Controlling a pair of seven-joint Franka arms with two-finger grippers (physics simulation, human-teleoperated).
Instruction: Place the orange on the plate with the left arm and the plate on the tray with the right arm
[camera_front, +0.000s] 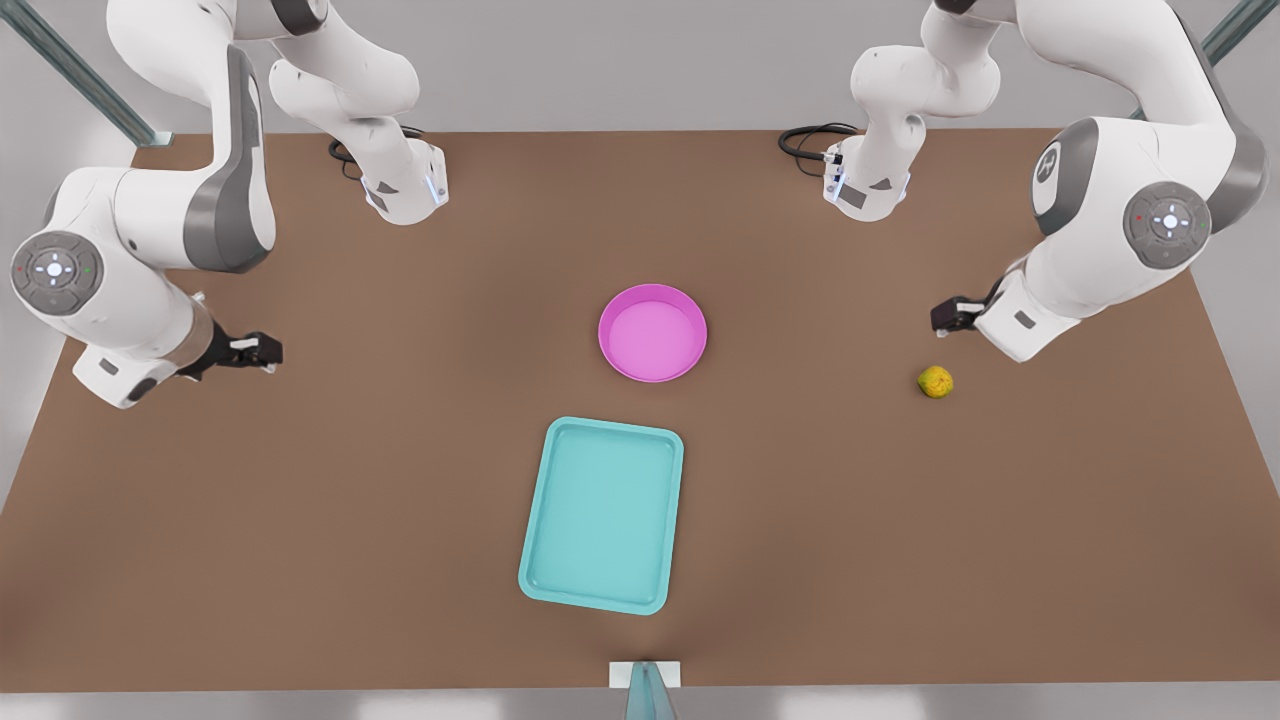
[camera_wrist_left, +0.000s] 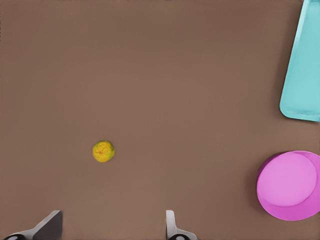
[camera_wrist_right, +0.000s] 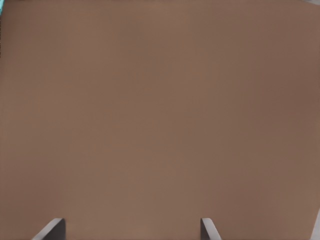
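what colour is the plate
Bright pink-magenta all over; the plate shows best in the front view, in the middle of the table.

Orange (camera_wrist_left: 103, 151) alone on brown tabletop (camera_wrist_left: 150, 75), left gripper (camera_wrist_left: 112, 227) fingers (camera_wrist_left: 171, 225) spread apart near it, pink plate (camera_wrist_left: 290, 186) beside turquoise tray (camera_wrist_left: 304, 75), untouching.

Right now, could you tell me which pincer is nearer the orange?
The left pincer: it hovers open just beside the orange. The right pincer, also open, waits across the table, beyond the plate.
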